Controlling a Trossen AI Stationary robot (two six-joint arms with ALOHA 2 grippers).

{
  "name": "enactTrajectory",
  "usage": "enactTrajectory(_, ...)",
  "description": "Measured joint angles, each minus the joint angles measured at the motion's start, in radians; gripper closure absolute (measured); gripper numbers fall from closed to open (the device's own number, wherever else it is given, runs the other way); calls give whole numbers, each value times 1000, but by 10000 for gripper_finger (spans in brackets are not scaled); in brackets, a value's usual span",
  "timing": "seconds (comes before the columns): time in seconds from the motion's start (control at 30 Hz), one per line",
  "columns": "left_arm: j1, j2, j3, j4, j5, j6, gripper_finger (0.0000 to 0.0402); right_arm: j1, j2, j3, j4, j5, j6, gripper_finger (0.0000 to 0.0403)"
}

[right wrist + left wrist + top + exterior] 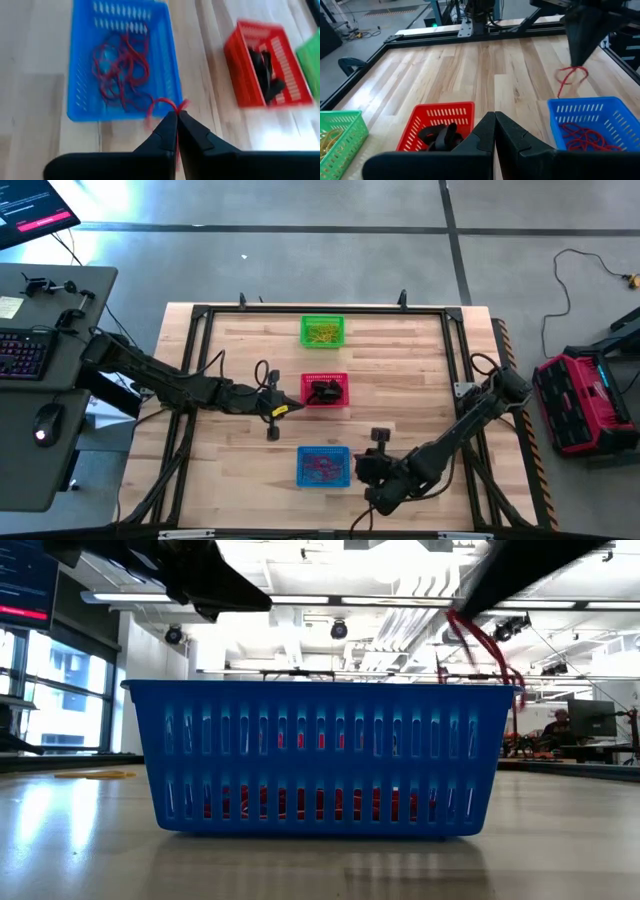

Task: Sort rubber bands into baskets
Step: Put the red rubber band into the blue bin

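Three baskets stand in a row down the table's middle: a green basket (322, 331) with yellow-tan bands at the far side, a red basket (325, 390) with black bands (440, 137), and a blue basket (323, 466) with red bands (120, 70) at the near side. My right gripper (360, 470) is just right of the blue basket, above the table, shut on a red rubber band (571, 77). My left gripper (495, 120) is shut with nothing in it, just left of the red basket. My right gripper pinches the red rubber band between its two fingertips (170, 120), on a stretch of the loop (172, 106). The fingers slant downward from above. The band hangs slack below them (485, 645), clear of the table, by the blue basket's right rim.
A black metal frame (455, 340) runs around the wooden tabletop. Bare wood lies left and right of the basket row. A desk with a keyboard (22, 352) stands off the table's left side, and a red case (583, 400) sits on the floor to the right.
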Motion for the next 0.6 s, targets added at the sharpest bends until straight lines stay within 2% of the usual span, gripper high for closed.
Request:
enactTrajectory(0.2,-10,0,0,-2,-3,1,401,-33,0,0,126,10,-172,403)
enactTrajectory(0.3,-10,0,0,-2,-3,1,401,-66,0,0,162,-19,-231,403)
enactTrajectory(0.6,-10,0,0,-7,-3,10,401,-170,14,0,326,-216,-413,403)
